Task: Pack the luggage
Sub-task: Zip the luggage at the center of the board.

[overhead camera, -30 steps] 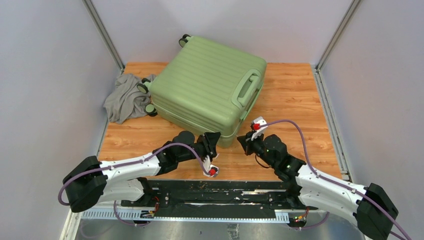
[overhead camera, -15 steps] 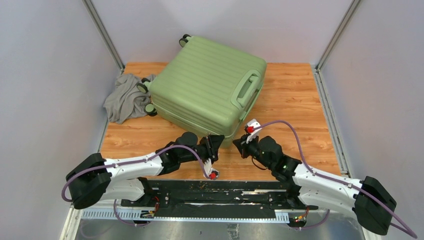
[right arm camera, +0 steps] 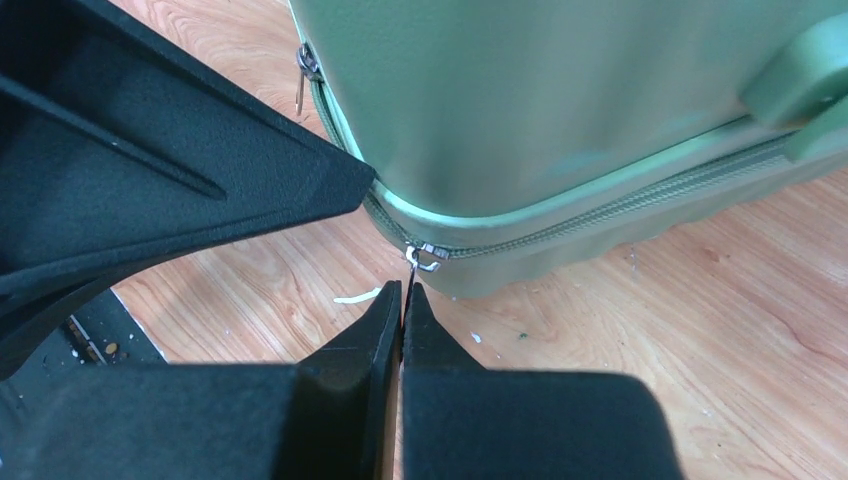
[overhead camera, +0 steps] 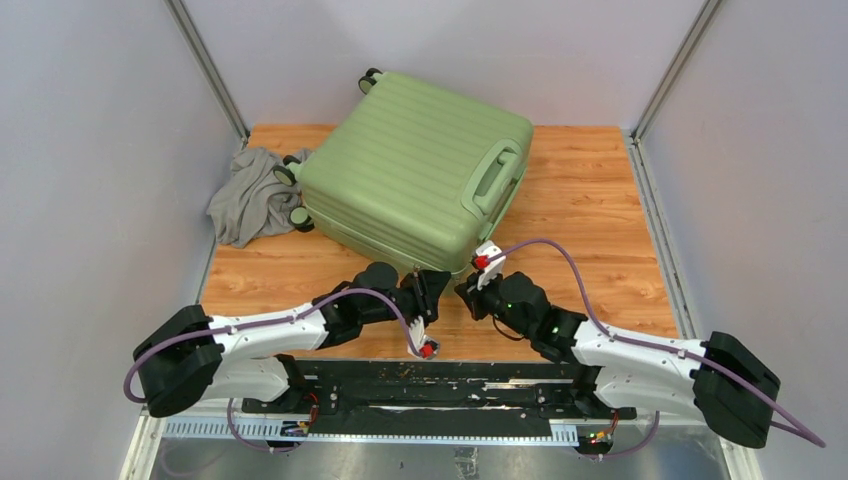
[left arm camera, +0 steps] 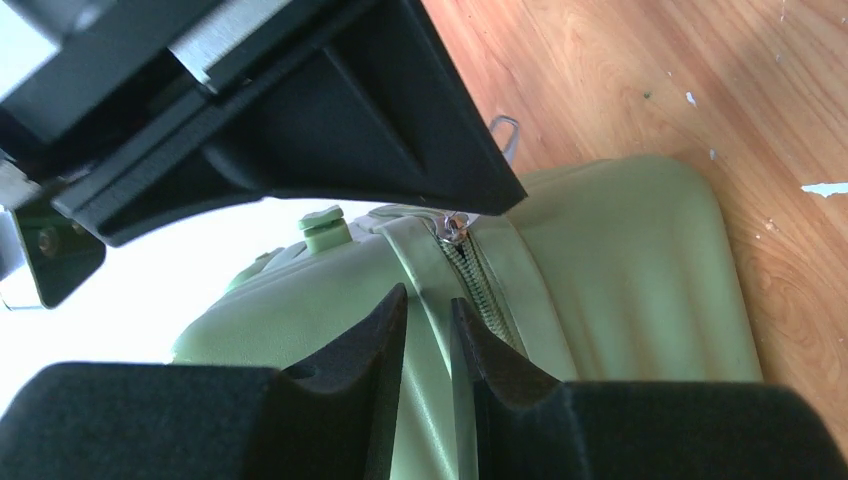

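Right fingers (right arm camera: 375,325) swung left toward luggage (overhead camera: 415,170) near corner, tips now at zipper pull (right arm camera: 418,258).

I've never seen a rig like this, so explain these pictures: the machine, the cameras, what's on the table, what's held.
Two robot arms sit at a wooden table. One picture looks down from above; the other two come from wrist cameras. A closed green suitcase lies flat, a grey cloth beside its wheels. The right end effector is shut, seemingly pinching a zipper pull at the near corner. The left end effector is slightly open beside it, apparently holding nothing.
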Available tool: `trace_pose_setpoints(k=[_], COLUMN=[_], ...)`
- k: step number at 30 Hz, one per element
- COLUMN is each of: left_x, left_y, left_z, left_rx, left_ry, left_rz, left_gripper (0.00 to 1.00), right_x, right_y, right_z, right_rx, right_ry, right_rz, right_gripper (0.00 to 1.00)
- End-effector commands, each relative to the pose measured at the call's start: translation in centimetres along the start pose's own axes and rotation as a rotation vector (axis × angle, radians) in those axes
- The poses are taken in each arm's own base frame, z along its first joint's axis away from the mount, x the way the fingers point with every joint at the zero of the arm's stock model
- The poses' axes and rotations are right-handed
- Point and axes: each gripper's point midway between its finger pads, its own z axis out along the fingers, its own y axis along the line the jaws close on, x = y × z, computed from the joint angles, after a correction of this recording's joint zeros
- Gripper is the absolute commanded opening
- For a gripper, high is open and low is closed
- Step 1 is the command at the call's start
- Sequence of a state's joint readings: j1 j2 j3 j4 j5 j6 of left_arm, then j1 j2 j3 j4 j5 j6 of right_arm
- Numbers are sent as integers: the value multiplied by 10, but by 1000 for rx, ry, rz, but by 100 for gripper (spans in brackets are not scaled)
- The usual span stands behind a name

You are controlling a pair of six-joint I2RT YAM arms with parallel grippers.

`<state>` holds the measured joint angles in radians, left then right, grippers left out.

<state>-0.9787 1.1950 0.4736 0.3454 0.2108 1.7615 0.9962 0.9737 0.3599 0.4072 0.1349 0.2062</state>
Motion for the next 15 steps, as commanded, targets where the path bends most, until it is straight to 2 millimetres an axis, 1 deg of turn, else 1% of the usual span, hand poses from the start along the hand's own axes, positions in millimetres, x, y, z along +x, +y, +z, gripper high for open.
trace_pose_setpoints(k=[1, 4, 5, 6, 8, 9, 12, 15], left_x=[18, 23, 24, 27, 37, 40, 44, 52], left_y=[50, 55, 57, 60, 57, 53, 27, 0], left_z=[-3, -15, -21, -29, -46, -56, -82, -98], left_rx=[-129, -158, -176, -195, -194, -169, -52, 8], left_ry=[66, 98, 108, 128, 197, 222, 252, 330], left_rz=[22, -25, -49, -85, -173, -225, -454, -666], left_gripper=[26, 26, 27, 30, 33, 33, 35, 34], right_x=[-9, -15, -18, -20, -21, -22, -25, -25], right_y=[72, 60, 54, 53, 48, 47, 45, 43], right_z=[-2, -1, 0, 0, -1, -2, -4, -2], right_rx=[-292, -234, -201, -192, -173, -168, -161, -152], right_ry=[-9, -40, -52, -59, -69, -73, -80, -76], right_rz=[17, 32, 37, 38, 46, 48, 45, 43], right_gripper=[0, 0, 0, 0, 0, 0, 0, 0])
